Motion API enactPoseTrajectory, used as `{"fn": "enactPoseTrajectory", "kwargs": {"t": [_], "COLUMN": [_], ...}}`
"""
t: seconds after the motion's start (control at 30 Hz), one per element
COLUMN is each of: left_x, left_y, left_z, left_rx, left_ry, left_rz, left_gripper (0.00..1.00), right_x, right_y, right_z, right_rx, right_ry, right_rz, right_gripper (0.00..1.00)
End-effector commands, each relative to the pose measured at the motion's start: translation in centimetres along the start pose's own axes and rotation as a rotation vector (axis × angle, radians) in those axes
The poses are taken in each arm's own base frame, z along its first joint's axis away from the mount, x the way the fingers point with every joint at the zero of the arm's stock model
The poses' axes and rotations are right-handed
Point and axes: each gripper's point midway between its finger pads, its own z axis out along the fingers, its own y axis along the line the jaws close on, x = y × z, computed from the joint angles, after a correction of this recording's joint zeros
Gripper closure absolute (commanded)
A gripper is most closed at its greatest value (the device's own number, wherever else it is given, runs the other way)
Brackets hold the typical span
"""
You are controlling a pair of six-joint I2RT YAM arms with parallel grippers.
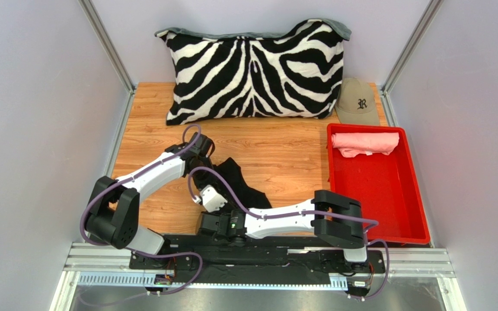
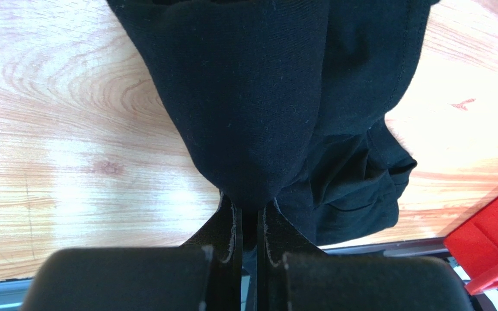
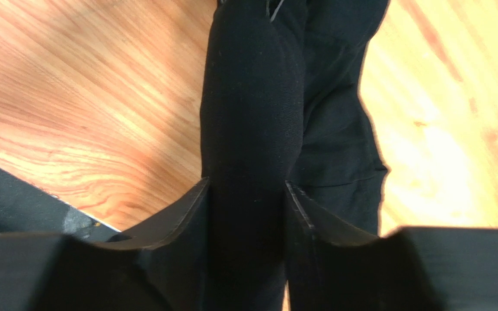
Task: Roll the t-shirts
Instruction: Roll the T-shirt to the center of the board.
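The black t-shirt (image 1: pixel 240 183) lies bunched in a long strip on the wooden table, between my two grippers. My left gripper (image 1: pixel 211 157) is shut on its far end; in the left wrist view the cloth (image 2: pixel 251 97) hangs from the nearly touching fingertips of the gripper (image 2: pixel 249 210). My right gripper (image 1: pixel 203 193) holds the near end, with a thick fold of black t-shirt (image 3: pixel 251 103) filling the gap between its jaws (image 3: pixel 246 188). The salmon pink t-shirt (image 1: pixel 365 142) lies rolled at the far end of the red tray (image 1: pixel 388 217).
A zebra-striped pillow (image 1: pixel 255 71) stands along the back wall. A tan cap (image 1: pixel 357 102) sits behind the tray. The tray's corner (image 2: pixel 492 246) shows at the right of the left wrist view. Metal rails and grey walls border the table.
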Motion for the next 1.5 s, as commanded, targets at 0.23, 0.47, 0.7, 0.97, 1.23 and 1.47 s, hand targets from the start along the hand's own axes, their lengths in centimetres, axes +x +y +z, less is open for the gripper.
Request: {"fn": "enactPoseTrajectory", "kwargs": {"t": [0.23,0.47,0.7,0.97,1.23,1.47], "left_x": [-2.1,-3.5,-2.5,-2.9,-3.2,-3.7], "left_y": [-4.7,-6.5,-6.4,-5.3,-3.0,-3.2], "left_z": [-2.7,-4.6,-3.5,-1.0,1.4,2.1], "left_rx": [0.248,0.385,0.475,0.434,0.270,0.247], "left_ry": [-0.007,-0.107,-0.121,-0.143,-0.121,-0.140], "left_rz": [0.077,0.113,0.092,0.069,0.080,0.092], "left_gripper": [0.52,0.46,0.45,0.44,0.43,0.38], "right_x": [0.6,0.7,2.2,3.8,4.6,4.8], "right_y": [-1.1,-2.8,-3.7,-4.0,-4.1,-4.2], "right_z": [0.0,1.5,2.9,4.0,4.4,4.6], "right_rx": [-0.453,-0.696,-0.823,-0.868,-0.873,-0.868], "right_ry": [0.082,0.113,0.172,0.230,0.258,0.268], "right_rz": [0.470,0.745,0.931,1.047,1.088,1.089], "right_gripper": [0.64,0.65,0.66,0.66,0.67,0.67]}}
